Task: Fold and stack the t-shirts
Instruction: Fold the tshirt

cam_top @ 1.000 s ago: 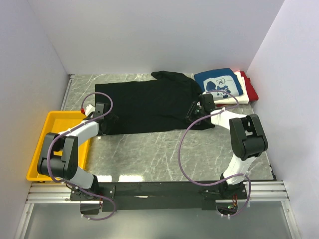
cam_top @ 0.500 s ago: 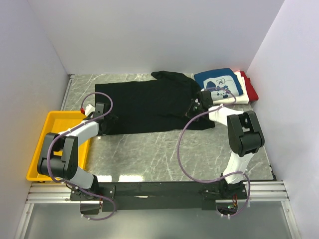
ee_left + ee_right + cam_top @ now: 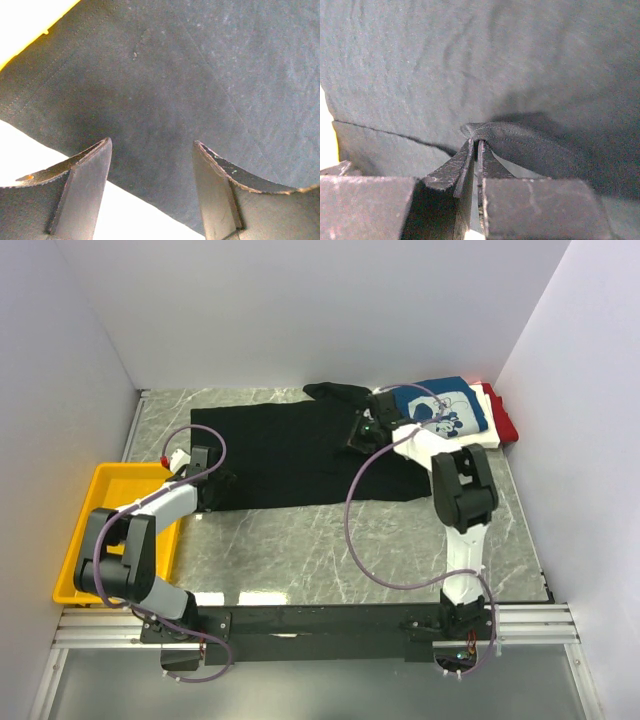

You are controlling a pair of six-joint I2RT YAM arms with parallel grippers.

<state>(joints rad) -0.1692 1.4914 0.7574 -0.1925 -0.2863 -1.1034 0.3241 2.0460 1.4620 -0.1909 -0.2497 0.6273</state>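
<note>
A large black t-shirt (image 3: 280,455) lies spread across the back half of the marble table. My right gripper (image 3: 360,432) is over its right part, near the collar end. In the right wrist view it (image 3: 476,142) is shut on a raised fold of the black cloth (image 3: 495,60). My left gripper (image 3: 207,478) hovers at the shirt's left hem. Its jaws stand open in the left wrist view (image 3: 152,150), with the black cloth's edge below them. At the back right sits a folded stack: a blue tee (image 3: 445,405) with a white cartoon print on top, then a white tee (image 3: 470,440) and a red one (image 3: 503,420).
A yellow plastic tray (image 3: 75,540) stands at the left table edge beside my left arm. White walls close in the left, back and right sides. Bare marble (image 3: 330,550) stretches between the shirt and the arm bases.
My right gripper has shut on the black cloth and moved back and to the left. The left arm has not moved.
</note>
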